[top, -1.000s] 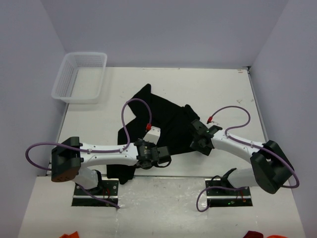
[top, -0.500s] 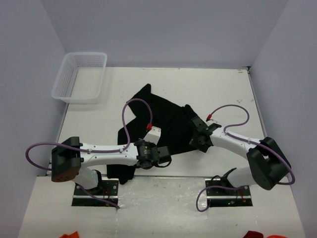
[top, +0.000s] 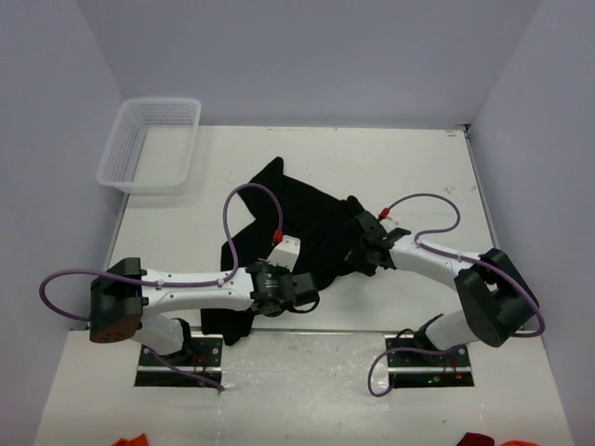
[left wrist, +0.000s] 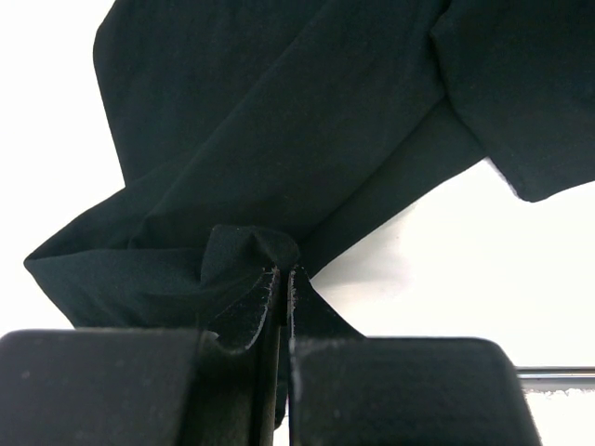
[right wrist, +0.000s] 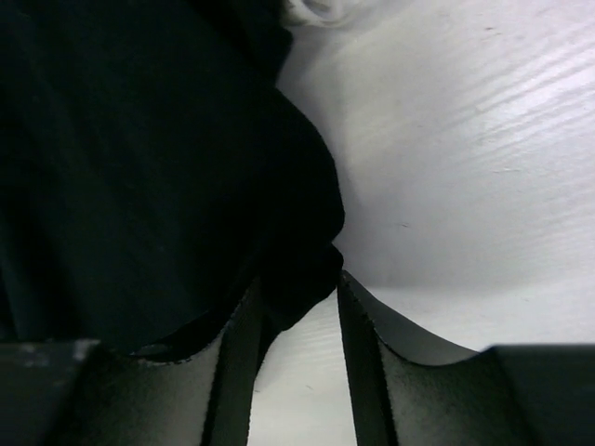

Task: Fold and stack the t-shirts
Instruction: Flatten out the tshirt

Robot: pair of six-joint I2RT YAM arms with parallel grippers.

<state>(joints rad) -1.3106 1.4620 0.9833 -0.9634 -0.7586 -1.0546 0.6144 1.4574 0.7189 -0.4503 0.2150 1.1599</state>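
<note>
A soft black cloth t-shirt (top: 311, 218) lies bunched up in the middle of the white worktop (top: 409, 167), between the two arms; the left claw (left wrist: 282, 275) is pinched tight on a small fold at the near edge of the shirt; the right claw (right wrist: 296, 290) sits at the shirt's right edge with its two fingers apart, and a round lump of cloth pokes in between them, not squeezed; a white plastic mesh basket (top: 144, 184) stands at the far left corner, well apart from the shirt.
</note>
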